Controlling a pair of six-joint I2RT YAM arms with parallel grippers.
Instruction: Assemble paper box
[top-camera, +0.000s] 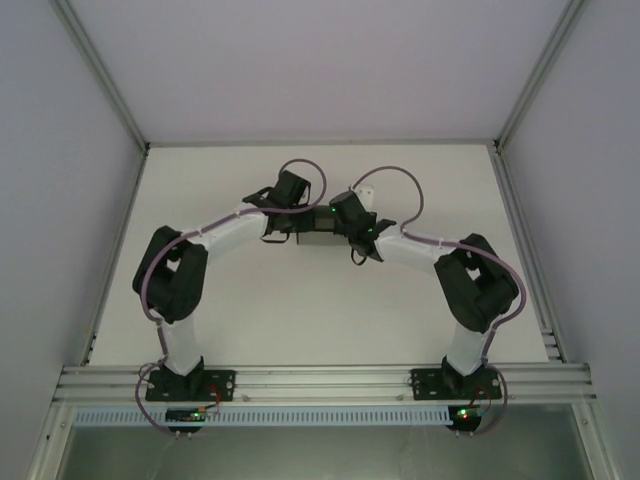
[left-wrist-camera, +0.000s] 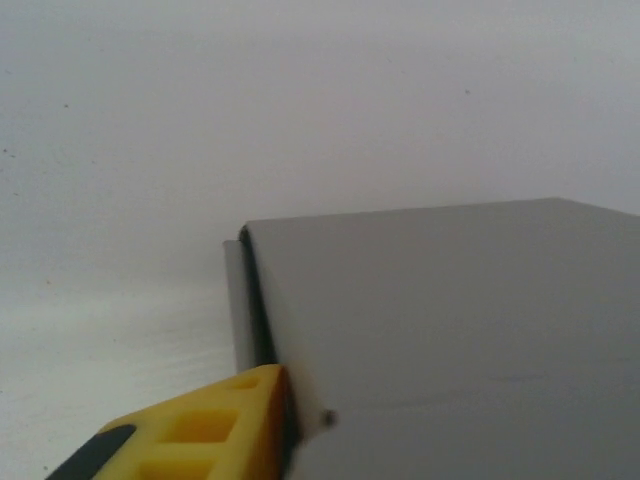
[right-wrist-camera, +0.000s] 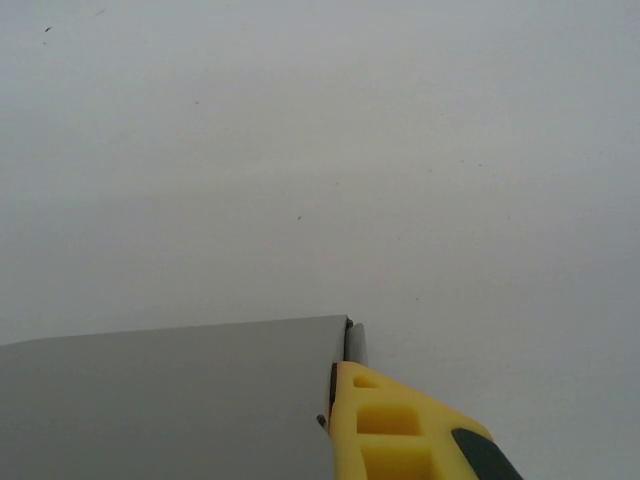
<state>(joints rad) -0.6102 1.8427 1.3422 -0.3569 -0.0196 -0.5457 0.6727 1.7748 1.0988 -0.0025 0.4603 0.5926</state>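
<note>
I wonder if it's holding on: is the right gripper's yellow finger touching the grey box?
Touching. The right wrist view shows the yellow finger pressed flush against the paper box at its end, with no gap.

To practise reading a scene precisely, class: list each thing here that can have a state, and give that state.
paper box, folded up into a box shape, end walls raised, sitting between the two grippers.
left gripper, pressed against one end wall of the paper box; whether it is open or shut cannot be told.
right gripper, shut on the other end wall of the paper box.
</note>
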